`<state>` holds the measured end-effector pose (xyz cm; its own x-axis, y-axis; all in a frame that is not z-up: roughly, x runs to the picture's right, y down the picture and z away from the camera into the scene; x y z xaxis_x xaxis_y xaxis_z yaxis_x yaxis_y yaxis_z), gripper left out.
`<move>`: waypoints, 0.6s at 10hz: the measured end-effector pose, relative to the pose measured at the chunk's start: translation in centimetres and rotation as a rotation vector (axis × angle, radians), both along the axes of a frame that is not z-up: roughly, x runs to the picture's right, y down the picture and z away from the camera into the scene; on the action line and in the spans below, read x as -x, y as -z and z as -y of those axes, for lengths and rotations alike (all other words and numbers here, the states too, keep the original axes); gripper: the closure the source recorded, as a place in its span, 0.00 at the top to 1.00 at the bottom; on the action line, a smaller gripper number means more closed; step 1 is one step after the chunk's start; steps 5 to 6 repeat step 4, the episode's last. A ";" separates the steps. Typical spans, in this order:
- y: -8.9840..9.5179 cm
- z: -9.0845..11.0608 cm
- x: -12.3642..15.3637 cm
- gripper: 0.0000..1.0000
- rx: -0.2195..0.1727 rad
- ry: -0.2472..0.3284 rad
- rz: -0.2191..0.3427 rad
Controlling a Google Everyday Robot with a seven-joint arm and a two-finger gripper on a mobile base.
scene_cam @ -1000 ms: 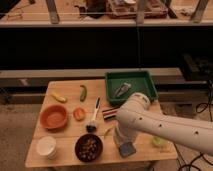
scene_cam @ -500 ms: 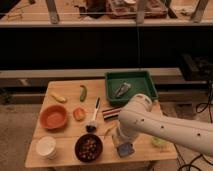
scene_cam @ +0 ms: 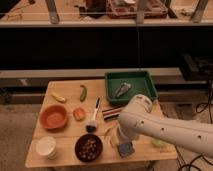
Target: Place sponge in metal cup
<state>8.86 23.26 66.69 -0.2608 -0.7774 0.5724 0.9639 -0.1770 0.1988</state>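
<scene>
- We see the white robot arm [scene_cam: 165, 127] reaching in from the right over the wooden table [scene_cam: 50, 157], its gripper [scene_cam: 121, 140] raised near the front edge.
- The flat blue-grey sponge [scene_cam: 125, 148] lies beneath the gripper, right of the dark bowl of brown pieces [scene_cam: 89, 148].
- We cannot tell whether the sponge is gripped.
- The shiny metal cup lies tipped inside the green plastic tray [scene_cam: 131, 86] at the back right, well apart from the sponge.
- The orange bowl [scene_cam: 53, 116] and white paper cup [scene_cam: 46, 147] stand left.
</scene>
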 end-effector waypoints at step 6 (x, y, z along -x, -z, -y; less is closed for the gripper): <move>0.2 2.1 -1.1 0.80 -0.025 -0.065 -0.028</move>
